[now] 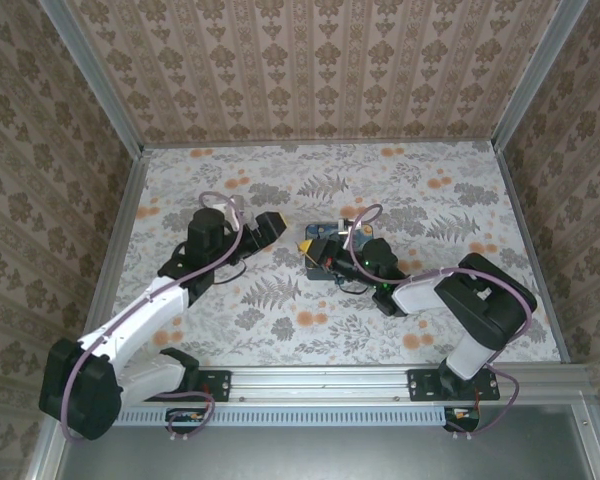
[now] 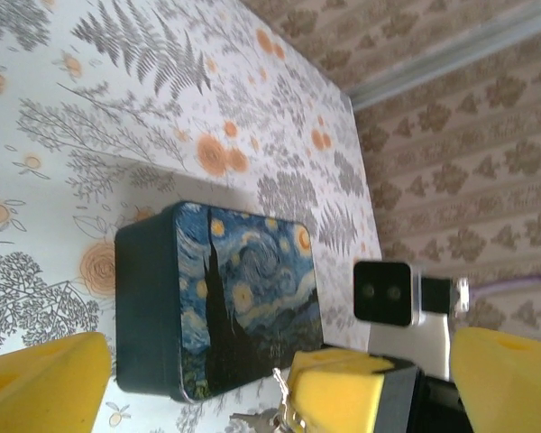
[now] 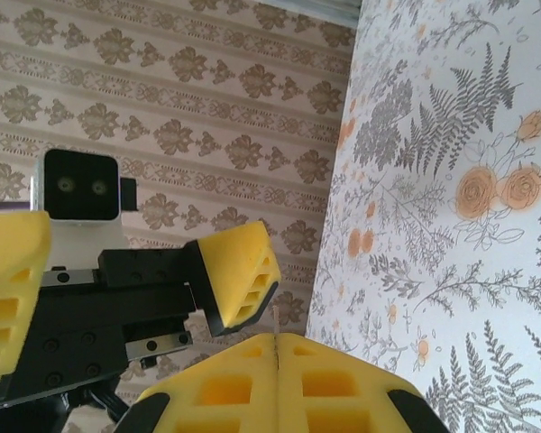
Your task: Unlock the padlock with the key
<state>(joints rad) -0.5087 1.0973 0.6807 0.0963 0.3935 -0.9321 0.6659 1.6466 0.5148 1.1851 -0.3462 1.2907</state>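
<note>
1. The key [image 2: 282,408] is judged held: the right end effector [image 3: 278,356] is pressed together on it, beside the box [image 2: 234,298].
2. The left end effector [image 1: 276,228] is spread, nearby.
3. The padlock cannot be made out; it must be steadied for insertion.

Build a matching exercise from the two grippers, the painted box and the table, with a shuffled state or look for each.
Things:
1. left gripper
2. right gripper
3. starry-night box
4. table

States or looks:
A. fern-and-flower print
B. shut on the key
C. open
D. lying flat, painting up

Pairs: 1-C, 2-B, 3-D, 4-A
</note>
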